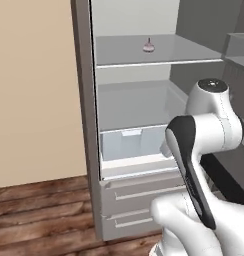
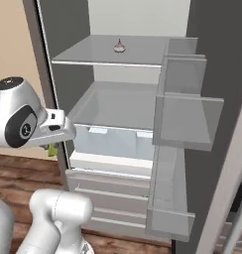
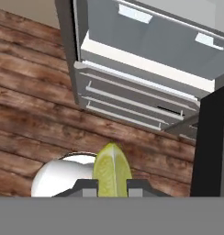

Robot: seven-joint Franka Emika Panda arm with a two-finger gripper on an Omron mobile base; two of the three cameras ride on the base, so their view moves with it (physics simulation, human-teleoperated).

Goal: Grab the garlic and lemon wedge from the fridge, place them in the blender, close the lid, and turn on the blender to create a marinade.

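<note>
One yellow-green lemon wedge (image 3: 112, 170) is sitting pinched between the two dark fingertips of the gripper (image 3: 112, 186), its pointed end sticking up past them and its pale rind catching the light. In the right base view a sliver of the same green is peeking out under the white hand (image 2: 52, 150), just outside the fridge's left wall. The fridge (image 1: 86, 125) is standing open, tall and grey, with pale shelves and a translucent bluish drawer (image 1: 131, 142) under them. On the upper shelf (image 1: 159, 52) the garlic (image 1: 148, 46) is resting alone, a tiny pinkish-white bulb with a pointed top, well apart from the hand. Below the fridge, brown wooden floorboards (image 3: 31, 92) are running across the room, and a plain beige wall (image 1: 34, 90) is rising to the left. From the right side the open door's clear bins (image 2: 185, 119) are showing, stacked one above another. The hand view is looking down at the two grey bottom drawers (image 3: 132, 103) with their bar handles.
</note>
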